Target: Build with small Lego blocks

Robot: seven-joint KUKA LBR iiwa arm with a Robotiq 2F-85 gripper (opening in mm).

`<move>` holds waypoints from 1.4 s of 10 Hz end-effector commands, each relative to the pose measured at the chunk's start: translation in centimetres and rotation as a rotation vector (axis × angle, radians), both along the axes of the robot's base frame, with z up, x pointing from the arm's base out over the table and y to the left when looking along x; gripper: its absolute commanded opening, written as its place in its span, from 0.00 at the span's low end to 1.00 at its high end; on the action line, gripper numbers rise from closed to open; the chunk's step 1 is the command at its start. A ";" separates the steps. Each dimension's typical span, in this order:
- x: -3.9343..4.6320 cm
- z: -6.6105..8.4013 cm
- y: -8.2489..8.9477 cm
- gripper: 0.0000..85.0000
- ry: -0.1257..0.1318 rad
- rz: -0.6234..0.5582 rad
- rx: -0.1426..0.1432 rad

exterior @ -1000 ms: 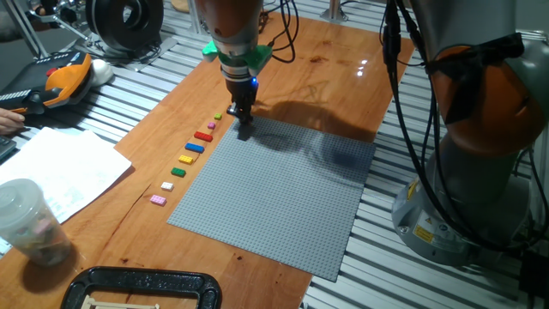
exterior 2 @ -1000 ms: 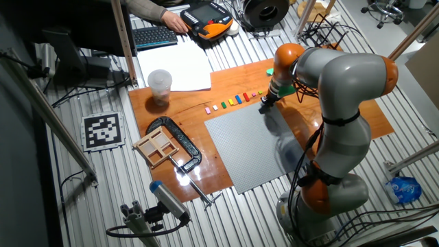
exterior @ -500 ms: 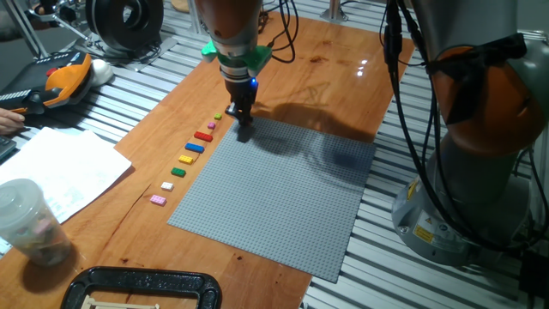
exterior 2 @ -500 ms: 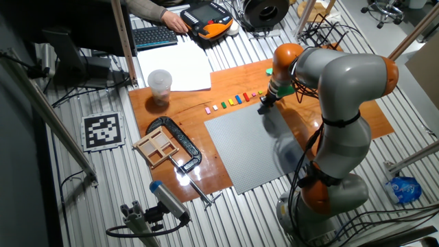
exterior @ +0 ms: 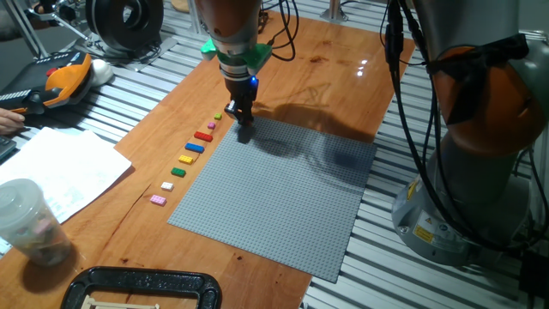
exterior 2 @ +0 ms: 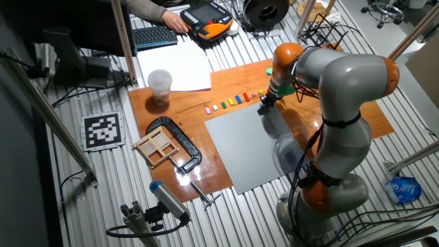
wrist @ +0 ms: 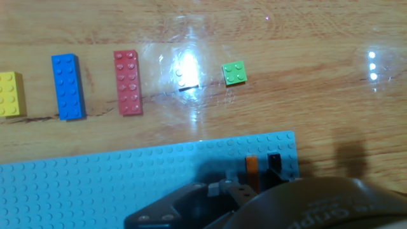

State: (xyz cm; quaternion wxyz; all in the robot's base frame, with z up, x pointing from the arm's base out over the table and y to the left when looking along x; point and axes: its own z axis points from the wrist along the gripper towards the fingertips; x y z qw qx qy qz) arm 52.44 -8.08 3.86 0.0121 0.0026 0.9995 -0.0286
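The small Lego blocks lie in a row on the wood beside the grey baseplate (exterior: 274, 193): pink (exterior: 158, 199), white (exterior: 167, 185), green (exterior: 178, 172), yellow (exterior: 185, 159), blue (exterior: 194, 148), red (exterior: 203, 136). The hand view shows yellow (wrist: 9, 94), blue (wrist: 67, 86), red (wrist: 128, 83) and a small green one (wrist: 234, 72). An orange fingertip (wrist: 252, 166) and a dark fingertip of my gripper show side by side over the baseplate's corner. My gripper (exterior: 244, 130) (exterior 2: 263, 107) points down at that corner, its fingers a narrow dark mass. The fingertips show past the hand's housing (wrist: 305, 203).
A plastic cup (exterior: 30, 223) and white paper (exterior: 60, 172) sit at the table's left. A black clamp (exterior: 141, 287) grips the near edge, with a wooden tray (exterior 2: 156, 145) beside it. The orange pendant (exterior: 64, 77) lies beyond the table. Glare (wrist: 186, 75) covers the wood between red and green.
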 end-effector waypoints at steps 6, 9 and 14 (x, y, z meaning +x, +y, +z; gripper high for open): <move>-0.13 0.2 0.3 0.00 0.008 0.004 0.002; -0.22 0.0 0.3 0.00 0.003 0.011 -0.001; -0.15 -0.4 0.1 0.00 -0.004 0.023 -0.014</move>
